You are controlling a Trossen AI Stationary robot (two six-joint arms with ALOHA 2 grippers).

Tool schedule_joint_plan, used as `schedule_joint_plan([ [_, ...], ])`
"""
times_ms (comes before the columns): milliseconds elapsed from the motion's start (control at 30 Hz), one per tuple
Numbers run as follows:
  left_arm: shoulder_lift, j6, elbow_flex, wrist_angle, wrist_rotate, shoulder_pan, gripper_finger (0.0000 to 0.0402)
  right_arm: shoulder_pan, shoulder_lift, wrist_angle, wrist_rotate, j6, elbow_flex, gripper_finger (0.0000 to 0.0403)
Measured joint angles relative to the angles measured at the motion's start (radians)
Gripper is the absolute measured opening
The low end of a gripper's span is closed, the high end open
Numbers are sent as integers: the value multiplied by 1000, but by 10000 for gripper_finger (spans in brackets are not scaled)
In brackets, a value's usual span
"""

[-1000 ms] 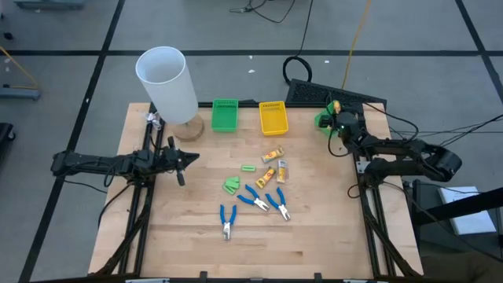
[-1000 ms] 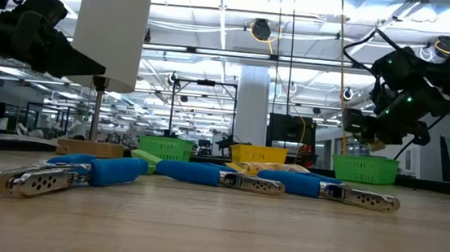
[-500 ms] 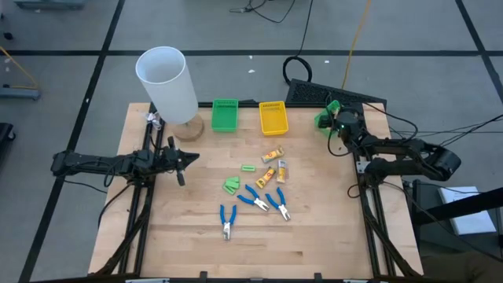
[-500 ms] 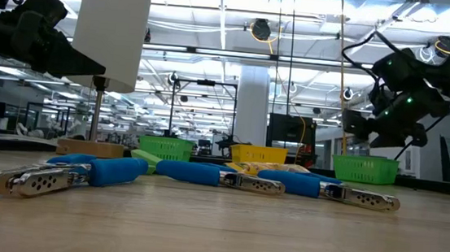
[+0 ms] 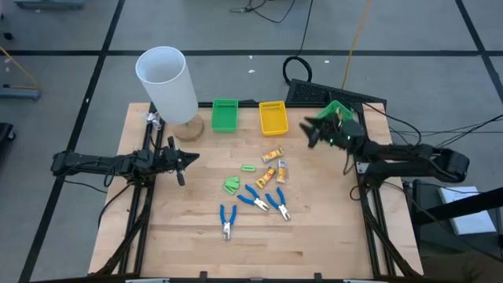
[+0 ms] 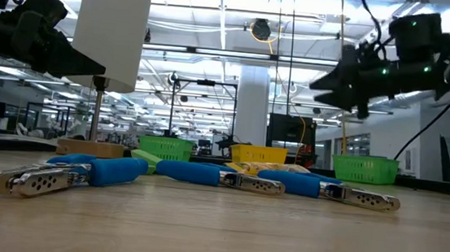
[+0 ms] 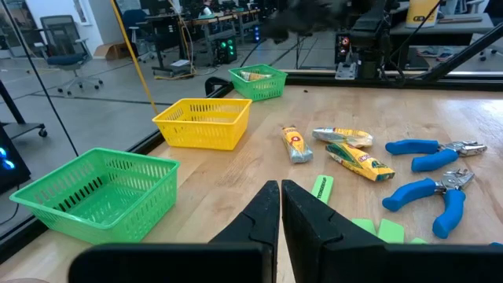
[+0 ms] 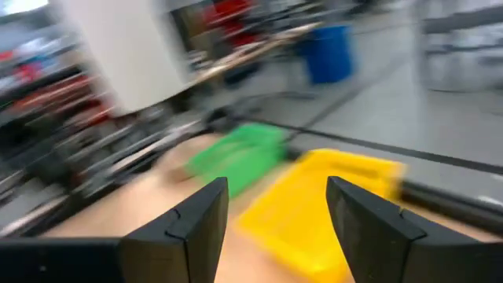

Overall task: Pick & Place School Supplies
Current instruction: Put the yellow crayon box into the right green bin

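The school supplies lie loose at mid-table: yellow-orange sticks, light-green pieces and blue-handled pliers. My right gripper hangs open and level above the table's far right part, pointing toward the yellow bin, with nothing between its fingers. My left gripper is shut and empty at the table's left side, pointing toward the supplies.
A green bin and the yellow bin stand at the far edge. Another green bin sits at the far right corner, behind my right gripper. A tall white cylinder on a wooden base stands at the far left.
My right gripper, pointing down over the far-right green bin with a yellowish piece, has opened and let it go. It has then risen, tipped up to level and swung toward the table's middle. The left arm has kept still.
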Motion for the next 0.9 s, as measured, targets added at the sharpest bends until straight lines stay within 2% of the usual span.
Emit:
schedule_joint_plan([
  [100, 0, 0, 0, 0, 0, 0, 21, 164, -1, -1, 11, -45, 0, 204],
  [267, 0, 0, 0, 0, 0, 0, 21, 429, 13, -5, 138, -94, 0, 205],
  [433, 0, 0, 0, 0, 0, 0, 21, 618, 54, 7, 238, -100, 0, 201],
  [633, 0, 0, 0, 0, 0, 0, 21, 719, 90, 7, 262, -75, 0, 204],
  [900, 0, 0, 0, 0, 0, 0, 21, 773, 107, 8, 260, -100, 0, 205],
])
